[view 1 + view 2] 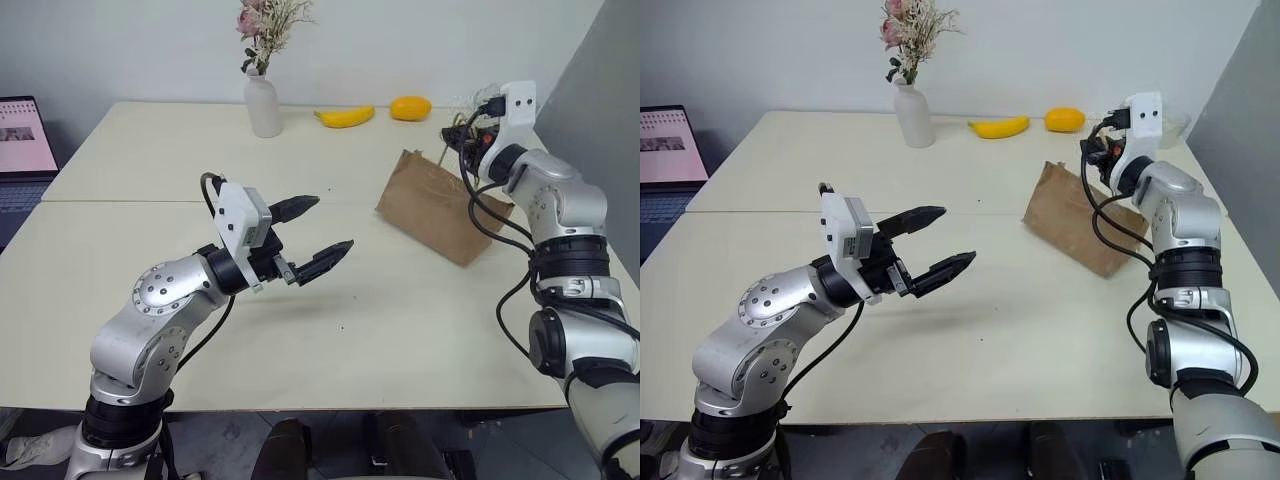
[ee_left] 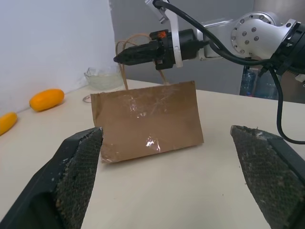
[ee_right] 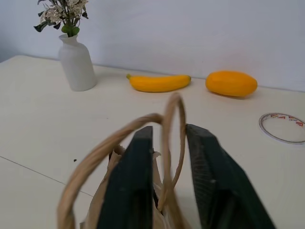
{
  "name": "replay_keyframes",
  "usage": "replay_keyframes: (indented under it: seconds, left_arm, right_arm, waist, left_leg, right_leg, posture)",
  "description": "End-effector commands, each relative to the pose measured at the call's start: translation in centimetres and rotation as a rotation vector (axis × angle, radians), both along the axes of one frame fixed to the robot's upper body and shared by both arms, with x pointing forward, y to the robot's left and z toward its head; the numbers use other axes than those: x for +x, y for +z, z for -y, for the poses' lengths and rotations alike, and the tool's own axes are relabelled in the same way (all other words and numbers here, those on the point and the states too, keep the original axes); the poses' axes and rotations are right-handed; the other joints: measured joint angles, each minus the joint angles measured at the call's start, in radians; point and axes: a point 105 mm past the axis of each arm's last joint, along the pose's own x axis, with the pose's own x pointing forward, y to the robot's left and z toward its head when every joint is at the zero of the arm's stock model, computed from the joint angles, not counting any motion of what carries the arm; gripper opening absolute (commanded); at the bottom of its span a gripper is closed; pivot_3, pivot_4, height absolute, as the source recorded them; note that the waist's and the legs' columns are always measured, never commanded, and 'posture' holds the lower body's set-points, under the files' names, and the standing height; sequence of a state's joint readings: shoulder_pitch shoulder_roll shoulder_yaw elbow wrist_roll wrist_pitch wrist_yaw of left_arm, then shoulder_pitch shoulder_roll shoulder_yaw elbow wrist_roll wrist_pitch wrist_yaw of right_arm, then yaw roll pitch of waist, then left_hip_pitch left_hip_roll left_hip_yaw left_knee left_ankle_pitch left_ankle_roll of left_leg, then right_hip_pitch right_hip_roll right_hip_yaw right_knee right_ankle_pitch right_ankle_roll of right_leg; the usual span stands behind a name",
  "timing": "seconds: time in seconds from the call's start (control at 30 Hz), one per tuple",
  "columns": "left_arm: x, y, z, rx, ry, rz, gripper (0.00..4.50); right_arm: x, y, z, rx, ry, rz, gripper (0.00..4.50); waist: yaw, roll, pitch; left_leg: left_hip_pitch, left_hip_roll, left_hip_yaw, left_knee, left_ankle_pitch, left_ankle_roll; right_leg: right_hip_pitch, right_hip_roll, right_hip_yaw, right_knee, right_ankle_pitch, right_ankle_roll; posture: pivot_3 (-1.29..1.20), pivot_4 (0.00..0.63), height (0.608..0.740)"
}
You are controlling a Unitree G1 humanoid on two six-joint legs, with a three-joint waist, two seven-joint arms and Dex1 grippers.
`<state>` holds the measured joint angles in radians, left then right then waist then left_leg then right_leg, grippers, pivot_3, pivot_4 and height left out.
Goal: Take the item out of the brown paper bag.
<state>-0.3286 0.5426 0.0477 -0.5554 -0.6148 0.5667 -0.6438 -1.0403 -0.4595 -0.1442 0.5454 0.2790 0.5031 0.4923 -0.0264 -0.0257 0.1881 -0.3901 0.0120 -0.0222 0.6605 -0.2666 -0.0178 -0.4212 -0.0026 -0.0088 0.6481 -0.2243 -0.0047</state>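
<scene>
The brown paper bag [image 1: 440, 205] stands crinkled on the table's right side, leaning a little, with its tan string handles [image 3: 172, 110] rising at the top. My right gripper [image 3: 167, 133] reaches level over the bag's top edge and is closing on a handle loop that runs between its fingers. The item is hidden; the bag's inside cannot be seen. My left gripper [image 1: 332, 222] hovers open over the table's middle, pointing toward the bag [image 2: 147, 119] and well short of it, with nothing between its fingers.
At the table's far edge stand a white vase [image 1: 263, 105] of dried flowers, a yellow banana [image 1: 345, 117] and an orange fruit [image 1: 411, 108]. A clear glass bowl [image 2: 101, 78] sits behind the bag. A laptop [image 1: 25, 140] is at the far left.
</scene>
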Motion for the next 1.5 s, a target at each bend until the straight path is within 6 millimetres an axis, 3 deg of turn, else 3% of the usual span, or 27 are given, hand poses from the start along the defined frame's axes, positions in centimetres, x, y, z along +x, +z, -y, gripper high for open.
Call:
replay_keyframes:
  seconds: [0.03, 0.27, 0.43, 0.6, 0.9, 1.17, 1.5]
  left_arm:
    - [-0.6, 0.6, 0.1, 0.008, -0.011, 0.04, 4.5]
    - [-1.2, -0.1, -0.9, 0.01, 0.017, -0.007, 4.5]
    - [-3.1, -2.1, -2.7, 0.059, 0.058, -0.094, 4.5]
    - [-4.3, -4.0, -4.1, 0.098, 0.107, -0.16, 4.5]
    - [-5.3, -4.7, -4.0, 0.075, 0.151, -0.18, 4.5]
    - [-5.9, -5.3, -4.1, 0.07, 0.19, -0.191, 4.5]
    - [-5.9, -5.7, -3.7, 0.062, 0.195, -0.187, 4.5]
  right_arm:
    - [-0.5, 3.3, 0.1, -0.01, 0.015, 0.123, 0.05]
    - [-1.3, 4.9, -1.0, -0.242, 0.091, 0.299, 0.05]
    - [-2.1, 6.1, -3.4, -0.451, 0.201, 0.483, 0.05]
    - [-2.5, 6.5, -7.1, -0.583, 0.337, 0.623, 0.05]
    - [-2.9, 5.6, -13.0, -0.705, 0.529, 0.719, 0.05]
    - [-4.8, 4.3, -18.4, -0.875, 0.696, 0.863, 0.05]
    - [-5.0, 2.6, -19.8, -1.022, 0.734, 0.903, 0.05]
  waist:
    - [0.0, 0.0, 0.0]
    - [-0.002, 0.001, 0.0]
    - [-0.007, 0.003, 0.002]
    - [-0.005, 0.004, 0.003]
    - [-0.003, 0.004, 0.003]
    - [-0.001, 0.005, 0.003]
    - [-0.001, 0.005, 0.003]
  left_leg:
    - [0.0, 0.0, 0.0, 0.0, 0.0, 0.0]
    - [0.0, 0.0, 0.0, 0.0, 0.0, 0.0]
    - [0.0, 0.002, 0.0, 0.0, 0.0, 0.0]
    - [0.0, 0.002, 0.0, 0.0, 0.0, 0.0]
    - [0.001, 0.002, -0.001, 0.0, 0.0, 0.0]
    - [0.001, 0.002, -0.002, 0.0, 0.0, 0.0]
    - [0.002, 0.002, -0.002, 0.0, 0.0, 0.0]
  right_leg:
    - [0.0, 0.0, 0.0, 0.0, 0.0, 0.0]
    - [0.0, 0.0, 0.0, 0.0, 0.0, 0.0]
    - [-0.002, 0.0, 0.002, 0.0, 0.0, 0.0]
    - [-0.002, 0.0, 0.002, 0.001, 0.0, -0.001]
    - [-0.001, -0.001, 0.002, 0.001, 0.003, -0.005]
    - [-0.001, -0.001, 0.0, 0.001, 0.004, -0.008]
    - [-0.001, -0.002, 0.001, 0.001, 0.004, -0.008]
  posture:
    - [0.0, 0.15, 0.74]
    - [0.0, 0.15, 0.74]
    - [0.0, 0.15, 0.74]
    - [0.0, 0.15, 0.74]
    - [0.0, 0.15, 0.74]
    - [0.0, 0.15, 0.74]
    - [0.0, 0.15, 0.74]
